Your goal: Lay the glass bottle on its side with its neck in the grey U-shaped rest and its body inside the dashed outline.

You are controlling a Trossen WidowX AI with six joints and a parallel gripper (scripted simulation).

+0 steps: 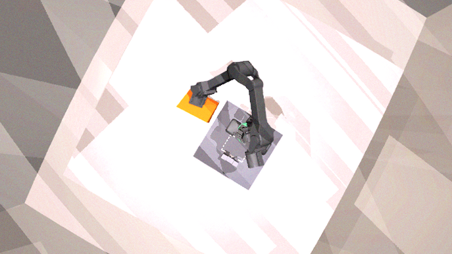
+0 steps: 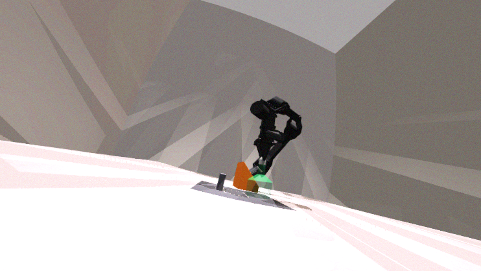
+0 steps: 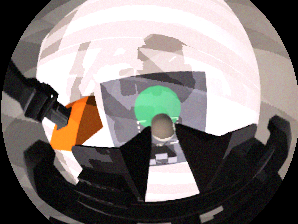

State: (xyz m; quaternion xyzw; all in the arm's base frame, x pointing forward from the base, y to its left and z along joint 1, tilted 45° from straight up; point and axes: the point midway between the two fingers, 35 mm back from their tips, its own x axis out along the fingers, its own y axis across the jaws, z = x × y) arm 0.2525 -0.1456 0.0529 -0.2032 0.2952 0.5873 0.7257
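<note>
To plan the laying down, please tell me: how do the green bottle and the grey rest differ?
The bottle is green and see-through; the rest is grey and solid.

The tool grips the bottle's neck; nothing grips the rest.

Both stand upright.

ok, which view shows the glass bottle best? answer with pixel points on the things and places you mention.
Exterior: the glass bottle (image 1: 244,125) (image 2: 261,181) (image 3: 157,102) shows side-on there, upright, green body low, narrow neck above at the fingers. Wrist looks down over its grey-brown top, with the round green body beyond. Top gives only green slivers, the arm (image 1: 258,107) covering much of the rest.
</note>
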